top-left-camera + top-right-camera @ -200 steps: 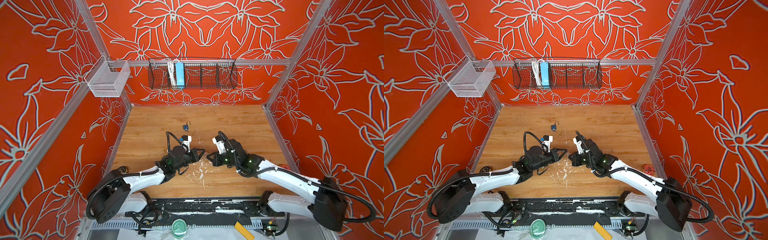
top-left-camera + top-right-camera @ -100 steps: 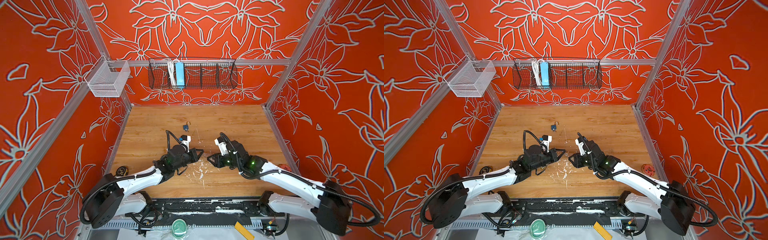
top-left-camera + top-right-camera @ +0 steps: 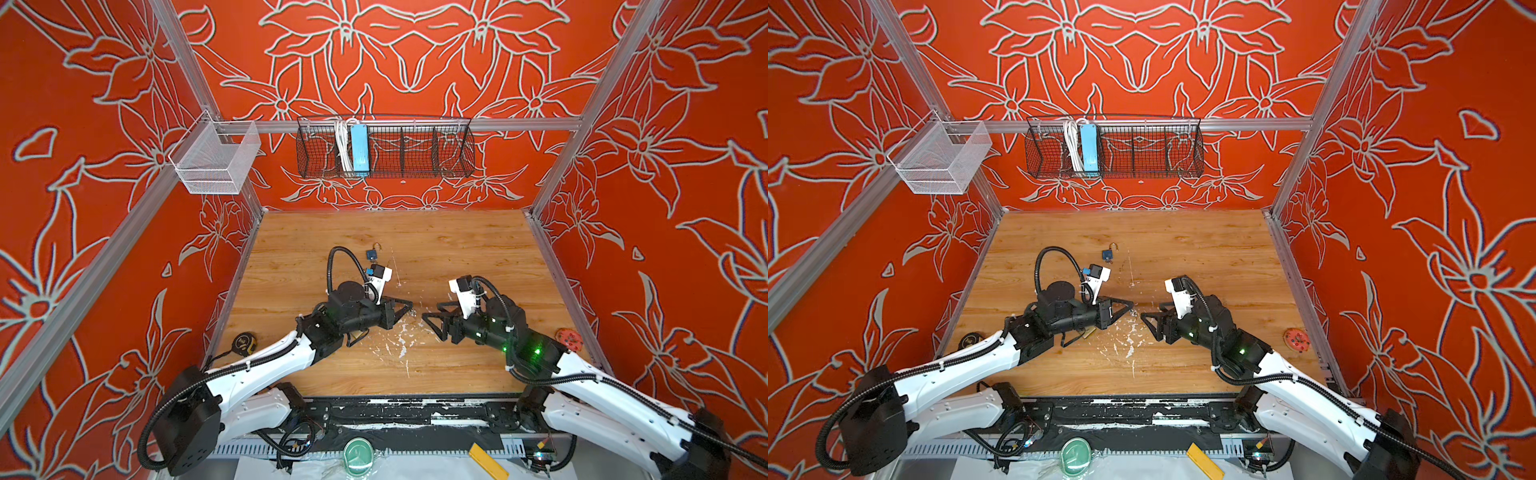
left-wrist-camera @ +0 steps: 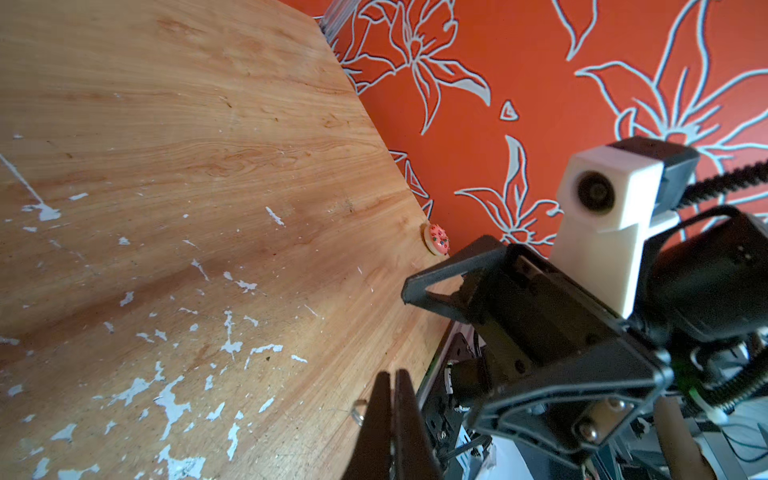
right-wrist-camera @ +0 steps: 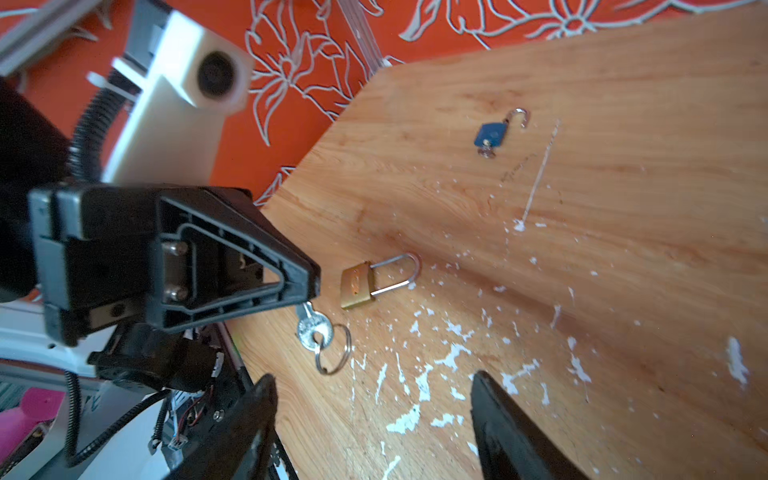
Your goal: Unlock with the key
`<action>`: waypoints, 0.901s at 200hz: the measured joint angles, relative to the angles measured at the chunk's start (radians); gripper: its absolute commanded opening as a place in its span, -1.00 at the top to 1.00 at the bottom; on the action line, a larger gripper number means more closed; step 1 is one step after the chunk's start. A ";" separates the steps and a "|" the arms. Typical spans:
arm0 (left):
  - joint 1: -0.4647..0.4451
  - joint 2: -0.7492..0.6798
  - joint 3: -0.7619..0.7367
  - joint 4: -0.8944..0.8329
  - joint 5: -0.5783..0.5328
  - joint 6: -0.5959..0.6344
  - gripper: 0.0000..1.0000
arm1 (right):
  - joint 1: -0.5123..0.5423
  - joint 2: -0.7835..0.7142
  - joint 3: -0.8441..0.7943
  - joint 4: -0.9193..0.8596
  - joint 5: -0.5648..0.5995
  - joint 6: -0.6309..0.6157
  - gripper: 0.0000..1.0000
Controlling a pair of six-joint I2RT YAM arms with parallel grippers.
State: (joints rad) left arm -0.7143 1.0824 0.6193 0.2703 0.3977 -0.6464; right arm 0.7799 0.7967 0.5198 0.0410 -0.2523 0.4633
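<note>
key (image 5: 311,328) on its split ring (image 5: 332,349) hangs from the left gripper (image 5: 311,286), jaws clamped on the blade end, a bit above the table (image 5: 623,104) near its middle; brass padlock (image 5: 356,284) lies flat on the wood just beyond the key, apart from it, can't tell if the shackle is latched; blue padlock (image 5: 490,135) sits further toward the far wall, shackle swung open, its own key in the keyhole; right gripper (image 3: 432,312) faces the left one from the right, jaws wide apart with nothing between them, clear gap between the two tips; vs a second ago: both tips nearly met at mid-table and the right jaws were together, since then the right has opened and backed off to the right; left gripper has stayed shut in about the same spot, blue padlock hasn't moved; tape measure (image 3: 243,343) at the near-left table edge, pink disc (image 3: 568,338) at the near-right edge, both well clear of the work
</note>
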 measured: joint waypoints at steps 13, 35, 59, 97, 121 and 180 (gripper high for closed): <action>0.000 -0.014 0.006 -0.001 0.024 0.023 1.00 | 0.000 0.010 0.001 0.021 -0.045 -0.017 -0.45; 0.000 -0.016 0.020 0.000 0.058 0.049 1.00 | 0.000 0.018 0.001 0.058 -0.108 -0.029 -0.28; 0.000 -0.014 0.027 0.000 0.089 0.061 1.00 | 0.000 0.018 0.001 0.095 -0.152 -0.043 -0.16; 0.000 -0.012 0.030 0.000 0.119 0.067 1.00 | 0.000 0.032 0.005 0.106 -0.183 -0.057 0.06; 0.000 -0.012 0.029 0.000 0.125 0.067 1.00 | 0.000 0.060 0.007 0.106 -0.203 -0.060 0.13; 0.002 -0.012 0.029 0.002 0.134 0.067 1.00 | 0.000 0.080 0.007 0.118 -0.221 -0.058 0.38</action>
State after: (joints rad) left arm -0.7128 1.0702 0.6487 0.2726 0.5312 -0.5797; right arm 0.7799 0.8768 0.5266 0.1589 -0.4736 0.4057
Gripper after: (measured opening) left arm 0.047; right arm 0.341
